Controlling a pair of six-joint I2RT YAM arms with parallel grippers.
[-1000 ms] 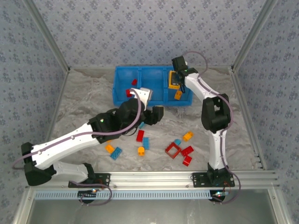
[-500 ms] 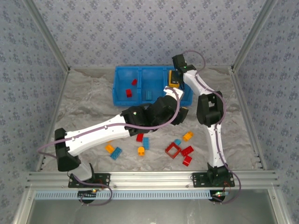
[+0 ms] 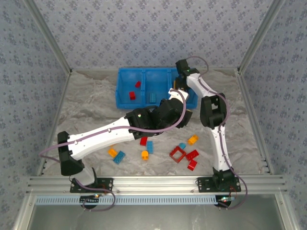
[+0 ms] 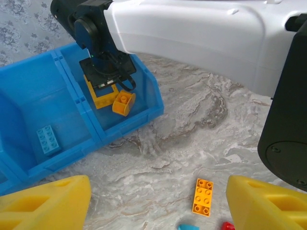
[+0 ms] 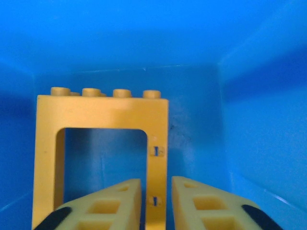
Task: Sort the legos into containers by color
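The bright blue tray point(image 3: 148, 71) stands at the back with three compartments. My right gripper point(image 3: 178, 81) reaches down into the right one, opening around one side bar of the yellow frame point(image 5: 100, 112); an orange brick point(image 4: 123, 103) lies beside it. Two red bricks point(image 3: 132, 95) sit in the left compartment and a light blue brick point(image 4: 48, 140) in the middle one. My left gripper point(image 3: 184, 115) hovers open and empty over the table in front of the tray, above an orange brick point(image 4: 203, 196).
Loose bricks lie on the marbled table in front: a red frame point(image 3: 177, 154), two red bricks point(image 3: 192, 155), a red point(image 3: 144, 141) and blue point(image 3: 150, 147) pair, orange bricks point(image 3: 145, 155) point(image 3: 112, 153), a blue brick point(image 3: 119, 157). My left arm stretches diagonally across the middle.
My left arm swung right from in front of the tray's middle compartment to the table in front of the right one. The right gripper sank a little deeper into the right compartment with the yellow frame.
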